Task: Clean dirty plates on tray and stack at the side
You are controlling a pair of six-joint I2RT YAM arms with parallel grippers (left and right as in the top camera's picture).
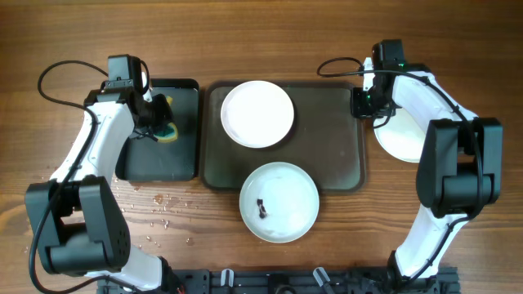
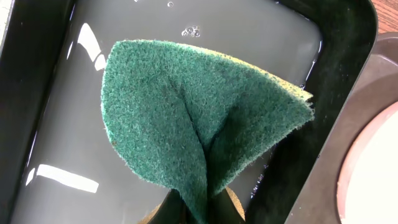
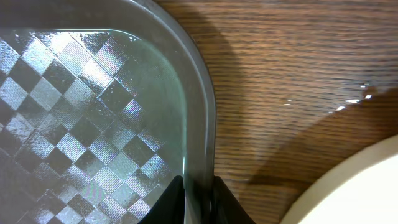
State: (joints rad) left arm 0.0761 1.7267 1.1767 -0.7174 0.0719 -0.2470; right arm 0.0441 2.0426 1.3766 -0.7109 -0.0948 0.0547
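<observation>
The brown-grey tray (image 1: 335, 139) lies mid-table. A clean-looking white plate (image 1: 257, 113) sits at its back left. A second white plate (image 1: 279, 202) with a dark smudge overhangs its front rim. A third white plate (image 1: 399, 135) lies on the table right of the tray, partly under the right arm; its edge shows in the right wrist view (image 3: 354, 193). My left gripper (image 1: 163, 122) is shut on a folded green and yellow sponge (image 2: 199, 118) over the black tray (image 1: 159, 159). My right gripper (image 1: 362, 102) is shut on the tray's right rim (image 3: 200, 155).
The black tray (image 2: 56, 124) holds shallow water. Water drops (image 1: 163, 208) lie on the wood in front of it. Cables run at the back behind both arms. A black rail (image 1: 278, 282) runs along the table's front edge.
</observation>
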